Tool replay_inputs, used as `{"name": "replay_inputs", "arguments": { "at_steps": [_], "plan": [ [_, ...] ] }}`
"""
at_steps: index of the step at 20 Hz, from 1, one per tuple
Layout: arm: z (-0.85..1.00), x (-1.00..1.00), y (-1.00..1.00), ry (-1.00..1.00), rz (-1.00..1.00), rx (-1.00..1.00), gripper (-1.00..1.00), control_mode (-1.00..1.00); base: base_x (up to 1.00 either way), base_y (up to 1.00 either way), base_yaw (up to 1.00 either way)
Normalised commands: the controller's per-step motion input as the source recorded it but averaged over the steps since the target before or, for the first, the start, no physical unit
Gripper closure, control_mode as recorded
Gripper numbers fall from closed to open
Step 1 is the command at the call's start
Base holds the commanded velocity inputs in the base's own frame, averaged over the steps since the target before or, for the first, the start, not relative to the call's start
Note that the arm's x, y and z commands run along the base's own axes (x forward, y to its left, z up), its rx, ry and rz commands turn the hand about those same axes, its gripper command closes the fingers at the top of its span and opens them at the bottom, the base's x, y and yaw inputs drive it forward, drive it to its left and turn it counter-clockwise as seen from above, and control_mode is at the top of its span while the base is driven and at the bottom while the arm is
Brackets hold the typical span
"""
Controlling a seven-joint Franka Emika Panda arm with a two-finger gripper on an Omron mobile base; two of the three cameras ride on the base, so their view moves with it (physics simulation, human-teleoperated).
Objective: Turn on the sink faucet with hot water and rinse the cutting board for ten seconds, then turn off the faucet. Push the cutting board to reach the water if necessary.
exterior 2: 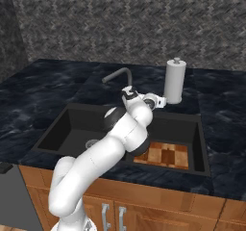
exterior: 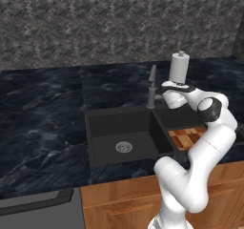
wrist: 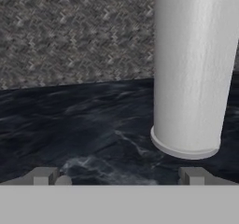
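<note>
– Standing next to the counter point(wrist: 70, 120) right now, anyone want the rundown on the pincer point(wrist: 119, 176)?

– Yeah go on, is it holding anything?

– Nope. The two tips sit wide apart with just dark marbled counter showing between them, so it's open and empty. It hangs low over the counter behind the sink point(exterior: 95, 128) and points toward the grey patterned back wall point(wrist: 70, 31).

– What's in front of it?

– A white paper towel roll point(wrist: 193, 78), standing upright on its round base, just ahead of the pincer and off toward its right tip. They're near each other but not touching.

– And the tap?

– The slim grey faucet point(exterior 2: 117, 73) is right beside the pincer, on its left as I look at the wall. Its spout curves away from the pincer, out over the left basin. From where I stand I can't tell whether the hand is brushing the stem or not.

– Where's the cutting board then?

– The cutting board point(exterior 2: 166, 155) is down below and behind the pincer, lying flat on the bottom of the right basin. It has orange-brown block stripes, and the arm's elbow covers part of it. The round silver drain point(exterior: 123, 147) is in the other basin, further to the pincer's left and lower down.
</note>
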Motion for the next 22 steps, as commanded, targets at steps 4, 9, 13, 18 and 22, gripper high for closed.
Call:
{"name": "replay_inputs", "arguments": {
  "at_steps": [4,9,13,18,22],
  "plan": [
    [-0.06,-0.13,-0.45,0.00,0.00,0.00,-1.00,-1.00,0.00,0.00,0.00],
    [-0.05,-0.13,-0.43,0.00,0.00,0.00,-1.00,-1.00,0.00,0.00,0.00],
    [-0.02,-0.10,-0.40,0.00,0.00,0.00,-1.00,-1.00,0.00,0.00,0.00],
    [0.00,-0.03,-0.34,0.00,0.00,0.00,-1.00,-1.00,0.00,0.00,0.00],
    [0.00,0.00,-0.32,0.00,0.00,0.00,-1.00,-1.00,0.00,0.00,0.00]
  ]
}}
